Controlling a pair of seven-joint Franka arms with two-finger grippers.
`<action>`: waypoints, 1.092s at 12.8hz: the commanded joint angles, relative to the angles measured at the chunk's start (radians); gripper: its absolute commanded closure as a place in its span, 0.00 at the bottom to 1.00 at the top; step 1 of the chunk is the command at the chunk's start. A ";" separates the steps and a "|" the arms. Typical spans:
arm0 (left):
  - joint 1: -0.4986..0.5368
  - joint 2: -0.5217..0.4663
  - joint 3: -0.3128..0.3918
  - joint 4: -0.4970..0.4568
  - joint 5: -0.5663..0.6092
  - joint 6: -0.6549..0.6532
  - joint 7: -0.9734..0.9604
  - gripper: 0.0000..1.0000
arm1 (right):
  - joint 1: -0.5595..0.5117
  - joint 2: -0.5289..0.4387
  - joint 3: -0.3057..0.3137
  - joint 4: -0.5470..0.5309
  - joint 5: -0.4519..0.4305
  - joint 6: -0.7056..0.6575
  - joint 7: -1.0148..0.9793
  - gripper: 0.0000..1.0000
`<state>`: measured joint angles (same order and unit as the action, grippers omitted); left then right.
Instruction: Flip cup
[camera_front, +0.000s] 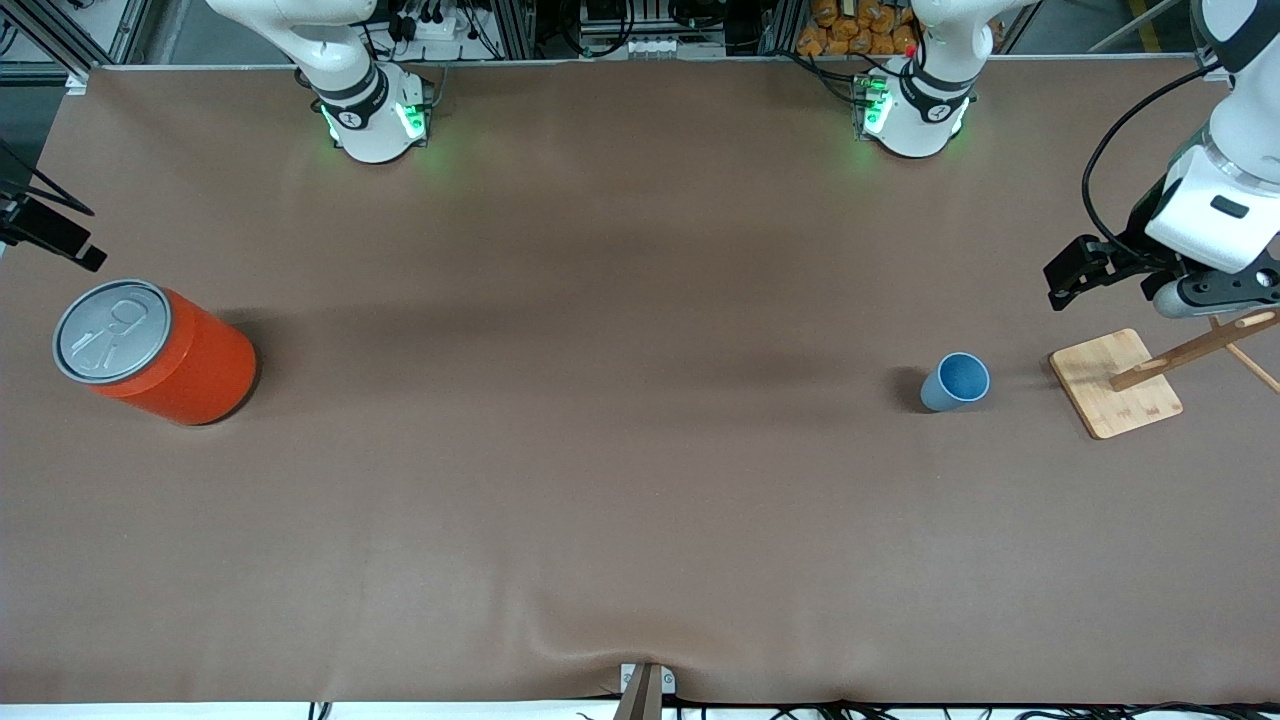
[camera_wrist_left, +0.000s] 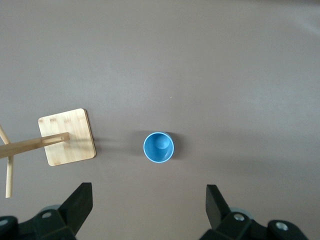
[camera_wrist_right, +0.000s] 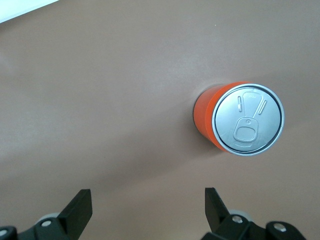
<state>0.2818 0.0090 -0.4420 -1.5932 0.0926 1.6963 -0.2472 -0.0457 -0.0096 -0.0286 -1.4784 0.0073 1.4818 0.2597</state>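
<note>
The small light blue cup (camera_front: 955, 381) stands upright on the brown table, mouth up, toward the left arm's end. In the left wrist view the cup (camera_wrist_left: 159, 148) shows its darker blue inside. My left gripper (camera_front: 1075, 272) hangs open in the air over the table beside the cup and the wooden stand; its fingertips (camera_wrist_left: 148, 192) are wide apart with nothing between them. My right gripper (camera_front: 60, 240) hovers at the right arm's end of the table, close to the orange can, and it is open and empty (camera_wrist_right: 147, 195).
A large orange can (camera_front: 150, 352) with a silver pull-tab top (camera_wrist_right: 248, 120) stands at the right arm's end. A bamboo stand (camera_front: 1115, 383) with slanted wooden rods (camera_wrist_left: 30, 145) sits beside the cup, toward the table's edge.
</note>
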 joint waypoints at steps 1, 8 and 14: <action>-0.206 0.002 0.210 0.030 0.024 -0.041 0.011 0.00 | -0.017 -0.007 0.013 -0.002 -0.003 -0.005 -0.008 0.00; -0.329 -0.044 0.382 0.021 -0.037 -0.152 0.032 0.00 | -0.017 -0.007 0.013 -0.002 0.000 -0.002 -0.008 0.00; -0.331 -0.058 0.390 0.030 -0.073 -0.178 0.034 0.00 | -0.017 -0.007 0.013 -0.002 0.000 -0.003 -0.008 0.00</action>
<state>-0.0340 -0.0412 -0.0692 -1.5720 0.0368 1.5367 -0.2282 -0.0457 -0.0096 -0.0284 -1.4784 0.0074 1.4814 0.2597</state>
